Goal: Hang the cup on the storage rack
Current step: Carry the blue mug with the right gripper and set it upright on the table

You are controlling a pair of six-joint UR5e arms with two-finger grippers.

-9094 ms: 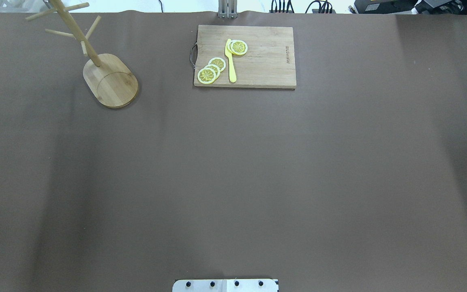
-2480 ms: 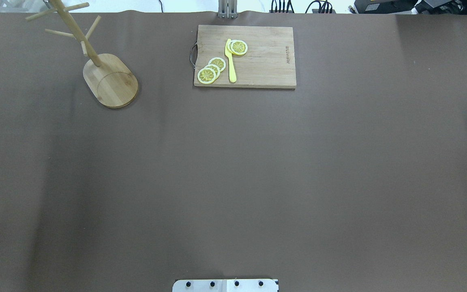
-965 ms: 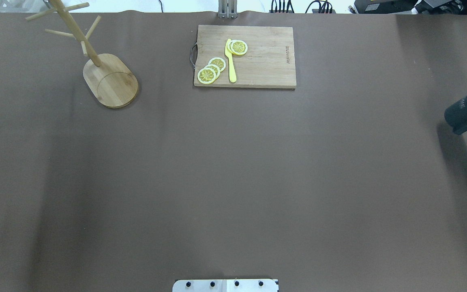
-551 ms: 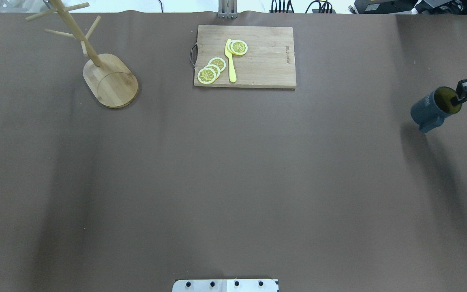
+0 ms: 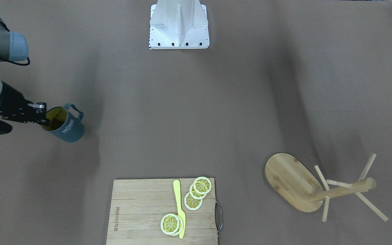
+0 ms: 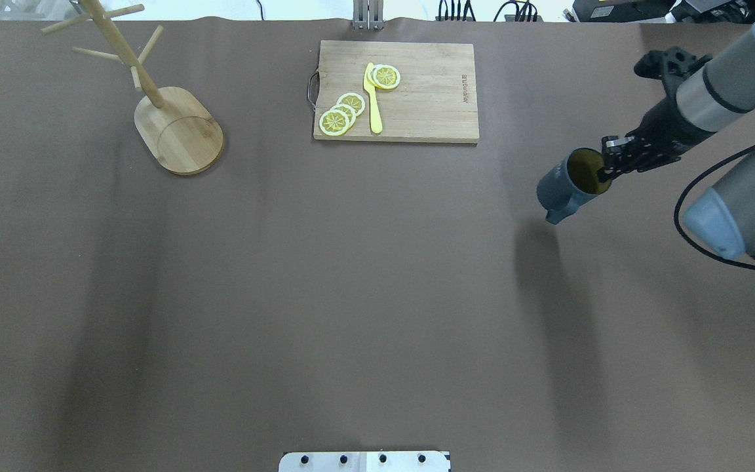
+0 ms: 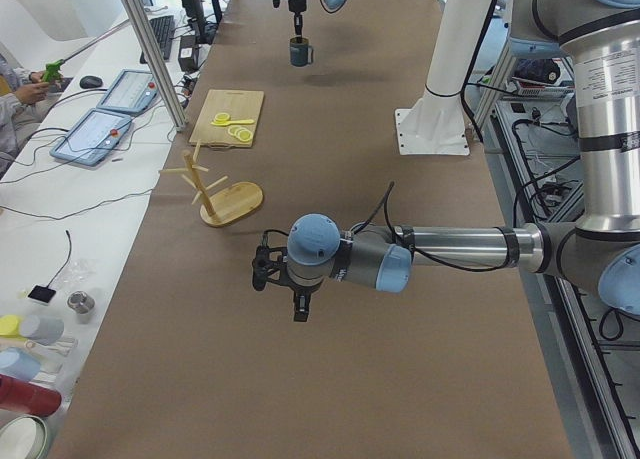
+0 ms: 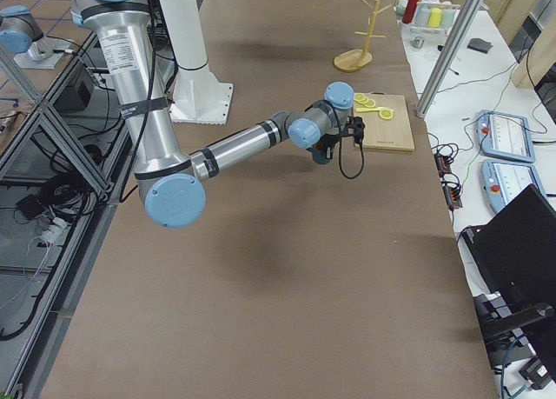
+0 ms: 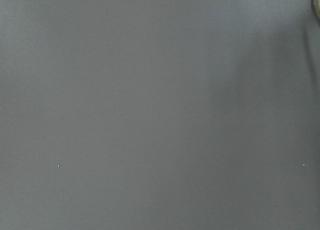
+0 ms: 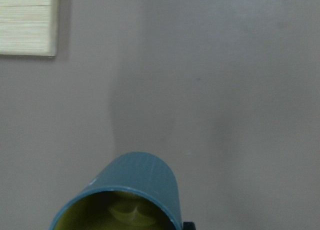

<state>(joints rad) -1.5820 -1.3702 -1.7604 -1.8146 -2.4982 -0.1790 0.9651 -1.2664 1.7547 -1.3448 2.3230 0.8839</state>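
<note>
The dark teal cup with a yellow inside hangs tilted above the table's right part, its mouth toward the wrist. My right gripper is shut on its rim, one finger inside the mouth. Across the table the cup shows its handle and pale lettering; the right wrist view shows the cup from behind the rim. The bamboo storage rack stands at the far left, its pegs bare. My left gripper hovers over bare table at the near left end; whether it is open or shut I cannot tell.
A wooden cutting board with lemon slices and a yellow knife lies at the far middle edge. The robot's base plate sits at the near edge. Bottles and cups stand beyond the table's far edge, at the left.
The right arm has come in from the right edge with the cup and carried it leftward over the table. The rack and cutting board have not moved.
</note>
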